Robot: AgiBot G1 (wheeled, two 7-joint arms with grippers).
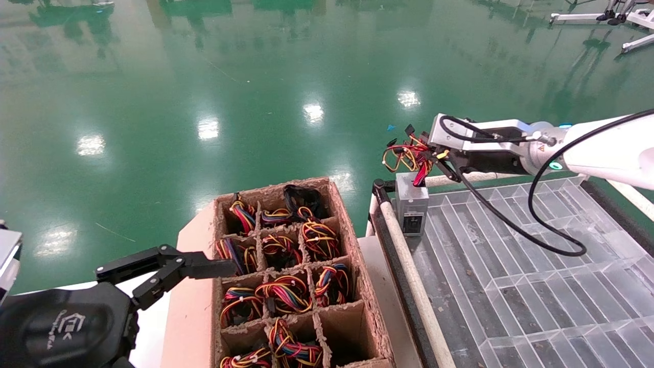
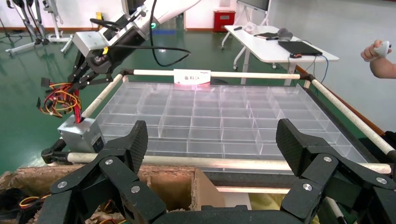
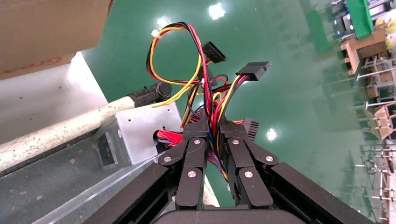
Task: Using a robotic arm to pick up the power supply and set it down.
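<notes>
The power supply [image 1: 412,205], a small grey metal box with a dark label, is at the far left corner of the clear divider tray [image 1: 516,286]. It also shows in the left wrist view [image 2: 83,135] and in the right wrist view [image 3: 133,135]. Its red, yellow and black wire bundle [image 1: 409,156] rises from its top. My right gripper [image 1: 435,156] [image 3: 215,127] is shut on that wire bundle just above the box. My left gripper [image 1: 204,268] [image 2: 212,144] hangs open beside the cardboard tray, holding nothing.
A brown cardboard divider tray [image 1: 347,240] in front of me holds several wire bundles. A white pipe rail [image 1: 409,266] edges the clear tray. Green floor lies beyond. A white table [image 2: 280,46] and a person's hand [image 2: 380,56] are far off in the left wrist view.
</notes>
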